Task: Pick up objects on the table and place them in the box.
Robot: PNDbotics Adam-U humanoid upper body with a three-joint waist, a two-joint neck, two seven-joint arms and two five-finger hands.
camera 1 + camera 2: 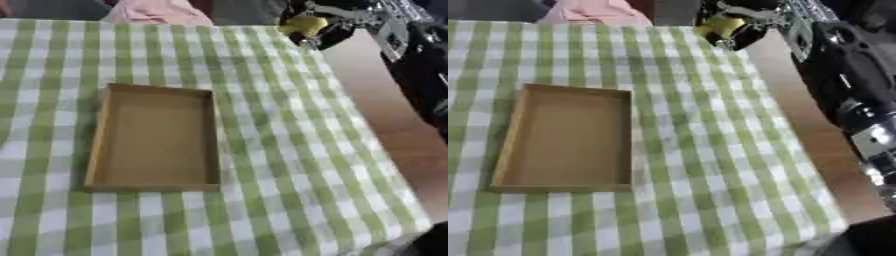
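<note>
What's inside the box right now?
Nothing visible: the box shows only its bare brown floor, fully in view. A yellow object is in the right hand at the table's far edge, away from the box.

Soft, even lighting; both views blurred throughout, with faint shadows and no glare.

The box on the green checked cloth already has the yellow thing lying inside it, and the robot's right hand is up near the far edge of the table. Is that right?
Not quite. The box holds nothing. The yellow thing is in the robot's right hand, up at the far edge of the table; the left eye view shows this. The rest is right: the box lies on the green checked cloth.
</note>
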